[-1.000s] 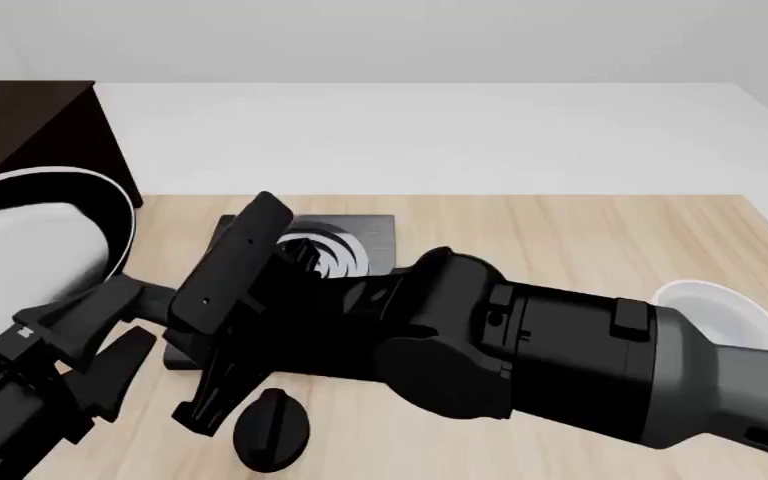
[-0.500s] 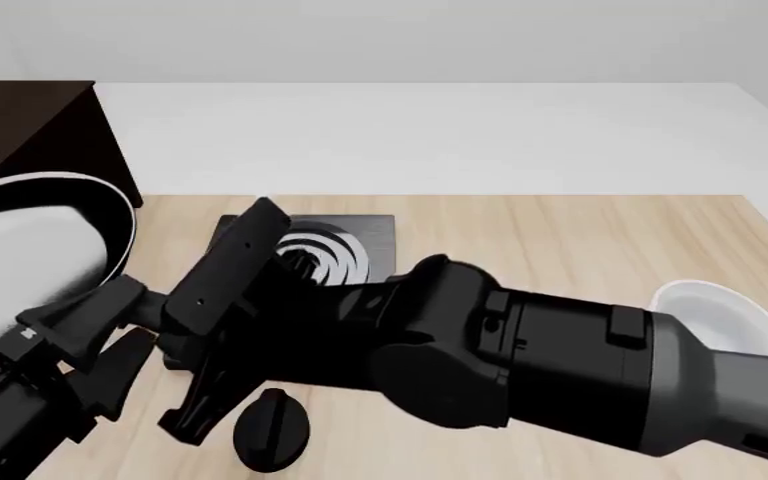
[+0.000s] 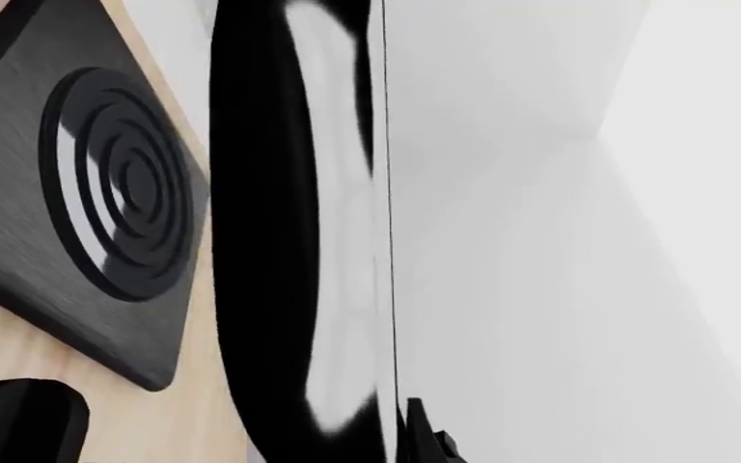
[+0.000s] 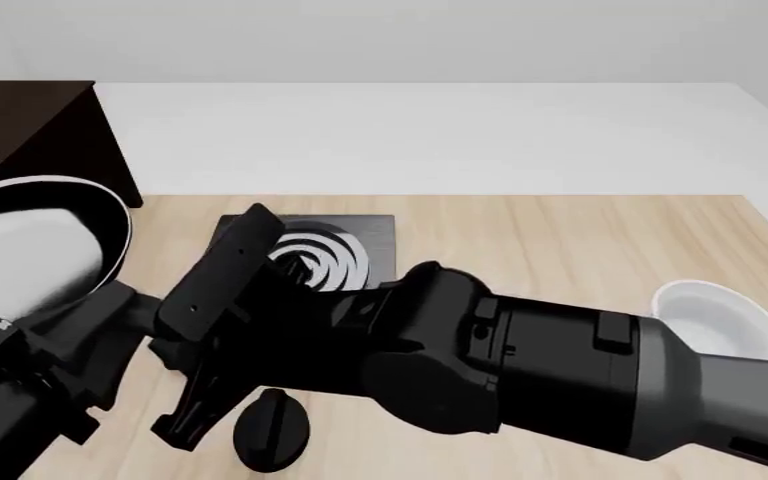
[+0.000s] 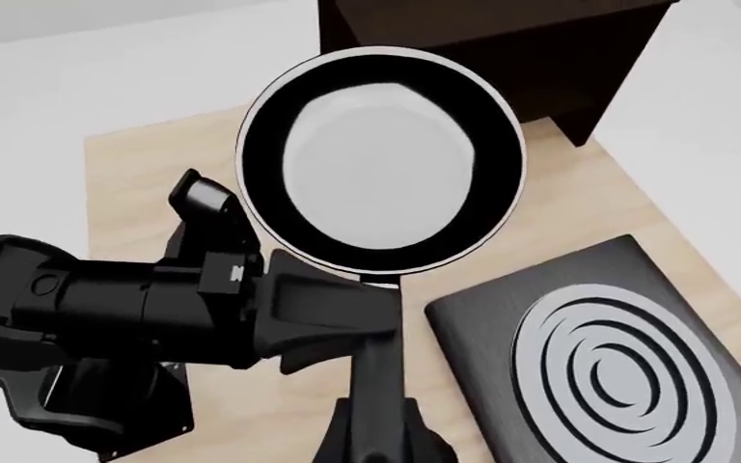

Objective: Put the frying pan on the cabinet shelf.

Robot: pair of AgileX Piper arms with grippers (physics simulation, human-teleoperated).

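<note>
The frying pan (image 4: 24, 255) hangs tilted in the air at the left, in front of the dark cabinet (image 4: 24, 120). In the right wrist view the frying pan (image 5: 377, 159) shows its pale inside, and its handle (image 5: 377, 376) runs back into my right gripper (image 5: 377, 429), which is shut on the handle's end. My left gripper (image 5: 370, 318) sits at the handle close to the pan; its jaws merge with the handle, so I cannot tell whether they are shut. In the front view the left gripper (image 4: 117, 325) is beside my right gripper (image 4: 177, 340). The left wrist view shows the pan (image 3: 261, 241) edge-on.
A black square plate with silver rings (image 4: 324, 250) lies on the wooden table behind my right arm. A white bowl (image 4: 718, 315) stands at the right. A small round black knob (image 4: 271, 430) lies near the front edge. The cabinet (image 5: 500, 29) stands just beyond the pan.
The right gripper and the pan have drifted a little left and down. The left arm has shifted further left.
</note>
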